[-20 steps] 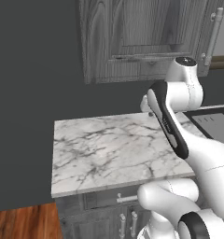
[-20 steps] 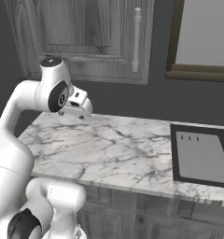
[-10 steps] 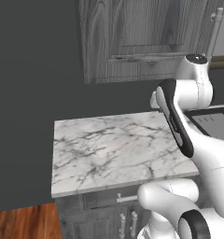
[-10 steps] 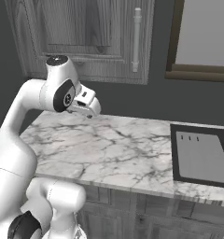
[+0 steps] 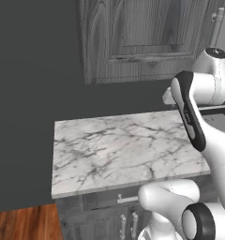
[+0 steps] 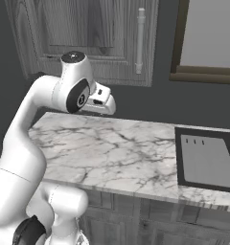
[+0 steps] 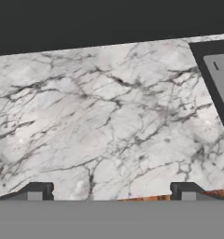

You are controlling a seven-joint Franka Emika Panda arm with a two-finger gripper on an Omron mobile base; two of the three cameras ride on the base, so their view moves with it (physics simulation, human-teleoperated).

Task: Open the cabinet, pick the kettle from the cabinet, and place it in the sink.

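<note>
Reading the scene from left to right, I am seeing that nothing of the task is done yet. At the left the marble counter (image 6: pixel 112 153) is lying bare under the arm, and above it the cabinet (image 6: pixel 88 38) is hanging on the wall with its recessed-panel door shut and its long bar handle (image 6: pixel 140 40) untouched at the door's right edge. I am holding the gripper (image 7: pixel 110 190) out over the counter, pointing down at the marble; in the hand view its two dark finger tips are standing wide apart, so I am judging the jaws spread open with nothing between them. The hand is sitting well below the handle and off to its left in the right base view. Further right the sink (image 6: pixel 205 160) is sitting in the counter, its black basin and light grey drainboard panel waiting. I am not able to check on the kettle; I am judging it to be behind the closed door. Everything is remaining: reaching up to the handle, pulling the door open, lifting the kettle out, carrying it right to the sink.
</note>
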